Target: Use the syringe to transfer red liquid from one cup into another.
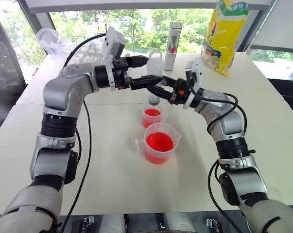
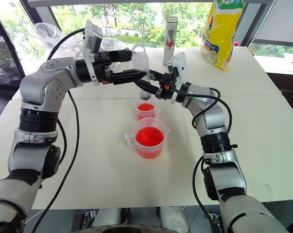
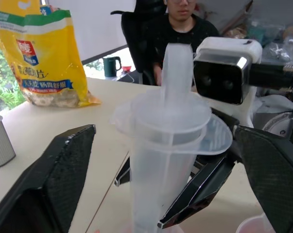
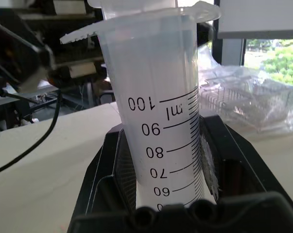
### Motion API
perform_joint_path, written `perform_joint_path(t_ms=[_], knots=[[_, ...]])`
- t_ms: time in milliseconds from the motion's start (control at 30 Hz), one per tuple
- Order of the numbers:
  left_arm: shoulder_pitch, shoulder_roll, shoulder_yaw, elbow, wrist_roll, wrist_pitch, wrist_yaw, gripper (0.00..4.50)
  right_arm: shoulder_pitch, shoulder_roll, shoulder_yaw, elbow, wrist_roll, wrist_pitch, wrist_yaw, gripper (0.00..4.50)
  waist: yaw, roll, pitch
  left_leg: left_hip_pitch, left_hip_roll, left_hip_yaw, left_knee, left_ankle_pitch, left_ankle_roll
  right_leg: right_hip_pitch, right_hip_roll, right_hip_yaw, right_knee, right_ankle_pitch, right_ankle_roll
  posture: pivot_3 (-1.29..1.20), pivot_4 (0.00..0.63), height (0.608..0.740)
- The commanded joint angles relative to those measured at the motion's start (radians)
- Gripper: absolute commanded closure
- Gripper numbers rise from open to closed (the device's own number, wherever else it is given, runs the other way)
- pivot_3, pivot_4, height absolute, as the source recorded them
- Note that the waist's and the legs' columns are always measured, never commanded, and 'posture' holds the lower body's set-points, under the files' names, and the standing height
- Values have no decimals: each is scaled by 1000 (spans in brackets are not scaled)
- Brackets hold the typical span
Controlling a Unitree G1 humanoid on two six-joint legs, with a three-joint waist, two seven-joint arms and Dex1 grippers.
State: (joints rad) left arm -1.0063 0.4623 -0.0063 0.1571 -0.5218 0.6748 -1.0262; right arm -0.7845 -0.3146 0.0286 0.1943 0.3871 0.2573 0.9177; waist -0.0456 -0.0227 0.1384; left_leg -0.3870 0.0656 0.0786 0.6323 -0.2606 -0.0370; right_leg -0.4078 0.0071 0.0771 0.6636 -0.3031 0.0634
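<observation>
I am holding the large clear plastic syringe with black graduation marks (image 4: pixel 156 121) upright in my right gripper (image 2: pixel 162 87), its fingers clamped on the barrel, directly above the smaller clear plastic cup (image 1: pixel 152 115). That cup is holding some bright red-orange liquid (image 1: pixel 152 112). Just in front of it on the white table (image 1: pixel 112 165), the larger clear handled measuring cup (image 1: pixel 160 144) is sitting about half full of the same liquid. My left gripper (image 3: pixel 170 160) is standing spread wide around the syringe's top.

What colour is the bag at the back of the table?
Yellow with a green top band; the bag shows best in the left wrist view.
</observation>
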Motion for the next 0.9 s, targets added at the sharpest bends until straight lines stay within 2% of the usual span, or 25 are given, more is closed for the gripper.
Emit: perform_joint_path(t_ms=[33, 300, 400, 667, 767, 900], knots=[[-10, 34, 56, -38, -25, 4, 13, 58, -19, 1, -22, -47, 23, -8, 0, 3082, 0, 0, 0, 0, 0, 0, 0, 0, 0, 0, 0, 0, 0, 0, 0, 0, 150, 740], [76, 156, 144, -125, -72, 73, 49, 58, -20, -4, -27, -63, 36, 14, -10, 3082, -7, 0, 0, 1, 1, 0, -1, 0, 0, 0, -1, 1, 1, 0, 0, 0, 150, 740], [154, 178, 147, -195, -93, 95, 50, 58, -74, -26, -88, -129, 136, 174, -61, 3082, -1, 0, 0, 1, 2, 0, 0, 0, 0, 0, -1, 0, 1, 0, 0, 0, 150, 740], [292, 171, 145, -338, -125, 97, 82, 58, -249, -194, -169, -133, 225, 623, -223, 3082, 4, 0, 0, 0, 1, 0, 0, 0, 0, 0, -3, 0, -1, 0, 0, 0, 150, 740], [350, 172, 149, -390, -136, 101, 95, 58, -290, -270, -150, -119, 192, 800, -297, 3082, 0, 0, 0, 0, 1, 0, -1, 0, 0, 0, -3, 1, -1, 0, 0, 0, 150, 740], [416, 173, 150, -451, -151, 106, 117, 58, -302, -409, 7, -104, 111, 1008, -310, 3082, 1, 0, 0, 0, 1, 0, -2, 0, 0, -1, -2, 2, -1, 0, -1, 0, 150, 740]])
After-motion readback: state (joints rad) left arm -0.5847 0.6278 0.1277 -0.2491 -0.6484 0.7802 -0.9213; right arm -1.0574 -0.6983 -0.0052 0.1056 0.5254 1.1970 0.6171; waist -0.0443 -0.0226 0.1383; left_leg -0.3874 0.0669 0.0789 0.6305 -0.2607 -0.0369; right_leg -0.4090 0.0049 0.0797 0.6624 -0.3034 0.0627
